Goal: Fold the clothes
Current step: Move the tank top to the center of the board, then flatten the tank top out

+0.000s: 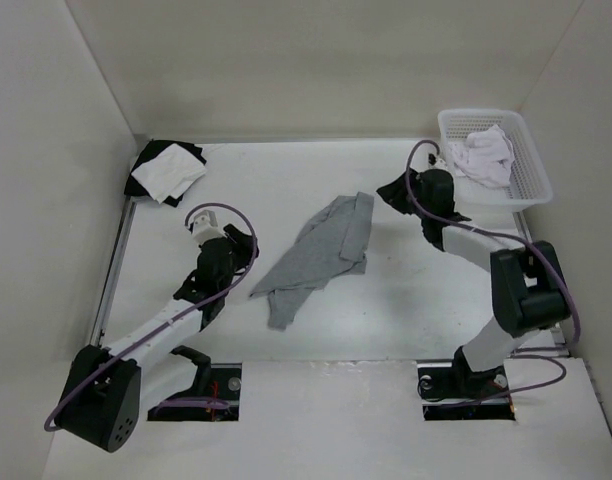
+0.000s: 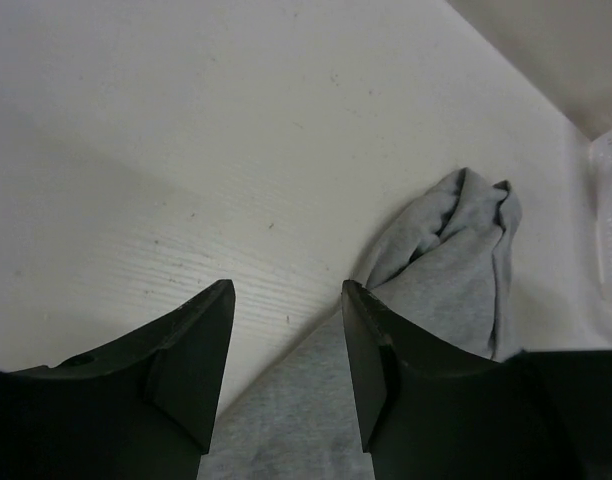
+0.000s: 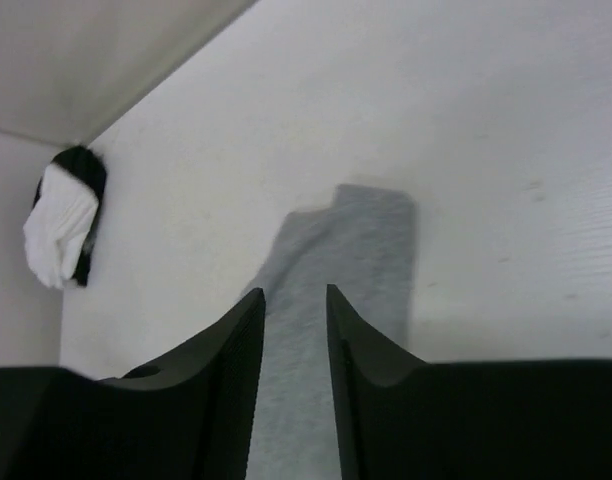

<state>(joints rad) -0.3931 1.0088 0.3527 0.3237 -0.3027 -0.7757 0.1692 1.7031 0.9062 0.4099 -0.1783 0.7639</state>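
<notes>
Grey sleeveless top [image 1: 321, 255]: it lies loose and rumpled on the surface [image 1: 286, 180], partly doubled over itself and not yet a tidy fold. Nothing is holding it.
Long axis: I read it as a diagonal, with a narrow tail at the near-left end and a broader end at the far right.
Left hand [image 2: 286, 290]: the jaws stand partly open and are empty. It hangs at the top's left edge, about mid-length. In its wrist view the grey knit runs under the gap and away to the right.
Right hand [image 3: 294, 292]: the jaws are parted by a narrower gap with nothing between them. It sits just beside the top's far-right end, and its wrist view looks down the fabric through the gap.
Nearer hand: I judge it close to even. Each hand hovers at an edge of the top, the right at an end of the axis and the left on its flank.
Next move, my guess: I would take the two ends and spread the top flat before any fold, since a pinch on the doubled part may catch two layers.
White basket [image 1: 531, 170]: far right of the top, holding a white cloth [image 1: 484, 155].
Black-and-white cloth pile [image 1: 166, 172]: far left of the top, well apart.
</notes>
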